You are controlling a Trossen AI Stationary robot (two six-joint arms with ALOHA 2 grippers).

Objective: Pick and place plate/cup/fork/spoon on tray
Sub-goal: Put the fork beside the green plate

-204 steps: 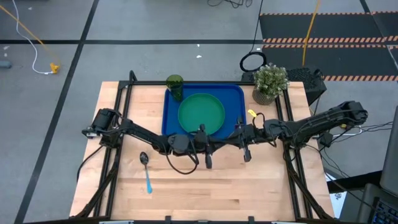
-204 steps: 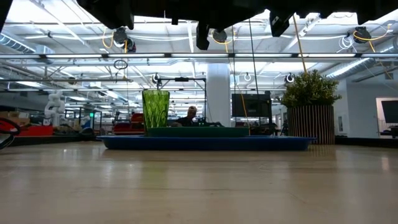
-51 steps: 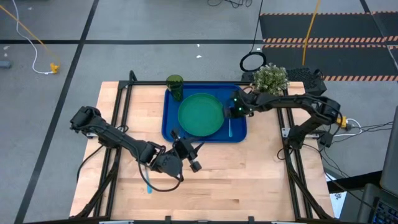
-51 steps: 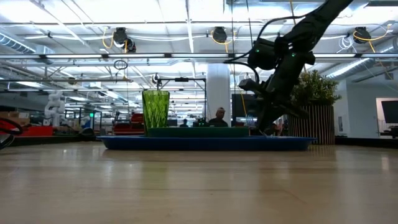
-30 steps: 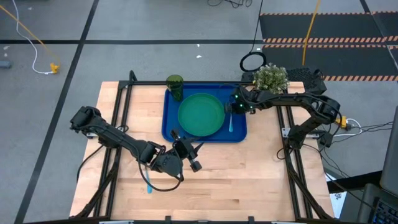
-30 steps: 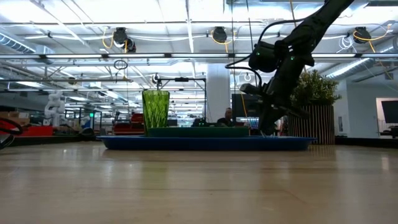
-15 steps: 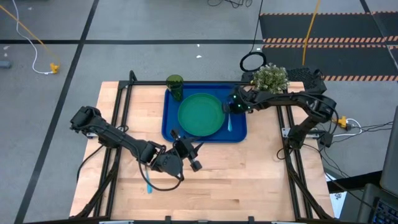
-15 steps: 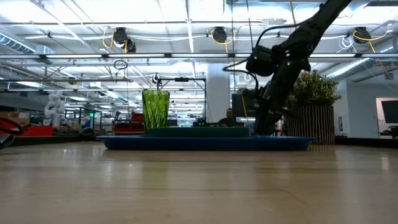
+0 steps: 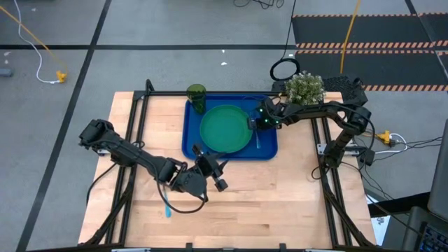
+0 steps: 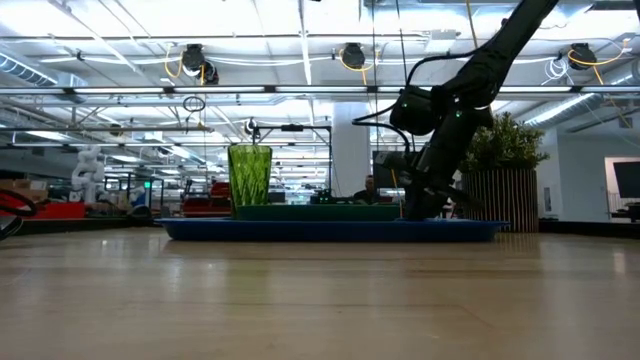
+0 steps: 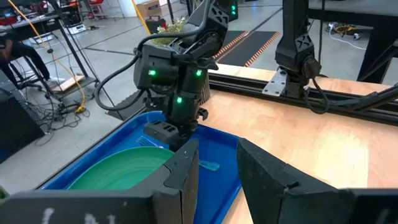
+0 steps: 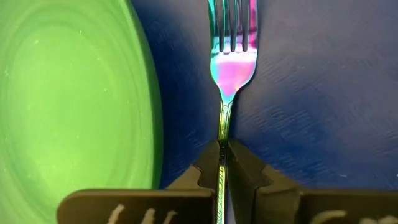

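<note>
The blue tray [image 9: 192, 143] lies at the table's far middle. The green plate [image 9: 226, 129] sits on it, and the dark-green cup [image 9: 197, 94] stands in its far left corner. The fork [image 12: 232, 59] lies on the tray just right of the plate. My right gripper [image 9: 256, 126] is low over the tray and shut on the fork. My left gripper [image 9: 210, 162] is open and empty above the wood near the tray's near edge. The spoon shows only by its light-blue handle end [image 9: 167, 210]; my left arm hides the rest. My right gripper pinches the fork's slim neck just behind the tines [image 12: 222, 132] between its two fingertips. The fingers come from above, slanting down, and the fork runs on between them. The tines lie over the tray floor beside the plate's rim, and the handle end [image 11: 208, 165] lies on the tray.
A potted leafy plant [image 9: 304, 89] stands just beyond the tray's far right corner, close to my right arm. A black frame rail [image 9: 140, 133] runs along each side of the table. Bare wood [image 9: 280, 203] lies near and right of my left gripper.
My right gripper has gone toward the table's far side and down toward the tray floor, shut the whole time. My left arm has moved a little and risen slightly, and its gripper has opened partway.
</note>
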